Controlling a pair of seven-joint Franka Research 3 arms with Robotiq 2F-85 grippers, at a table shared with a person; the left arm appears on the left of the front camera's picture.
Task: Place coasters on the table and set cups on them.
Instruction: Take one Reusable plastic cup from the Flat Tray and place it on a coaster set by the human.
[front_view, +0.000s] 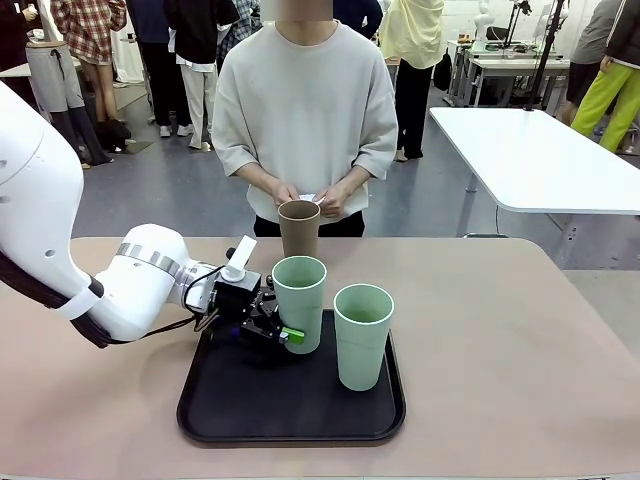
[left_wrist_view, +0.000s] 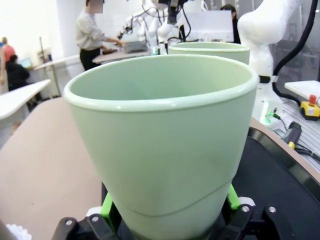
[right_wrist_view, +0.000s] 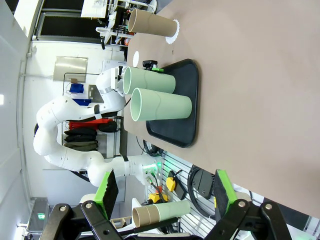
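On the black tray (front_view: 215, 412) our left hand (front_view: 290, 336) pinches one pale green cup (front_view: 299, 295), the other green cup (front_view: 363, 335) waits, the brown cup (front_view: 299, 228) tops a coaster (right_wrist_view: 172, 38); our right hand (right_wrist_view: 165, 187) is spread.

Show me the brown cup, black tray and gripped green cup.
Tall brown matte cup (front_view: 298, 235): front view, side wall.
Black rounded-square tray (front_view: 250, 402): front view, bare floor.
Gripped pale green cup (left_wrist_view: 165, 150): left wrist view, outer wall.

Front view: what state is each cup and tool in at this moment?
left green cup: upright, gripped low, in the tray
right green cup: upright, free, in the tray
brown cup: upright on a coaster, beyond the tray
left tool: shut on the left green cup
right tool: open, empty
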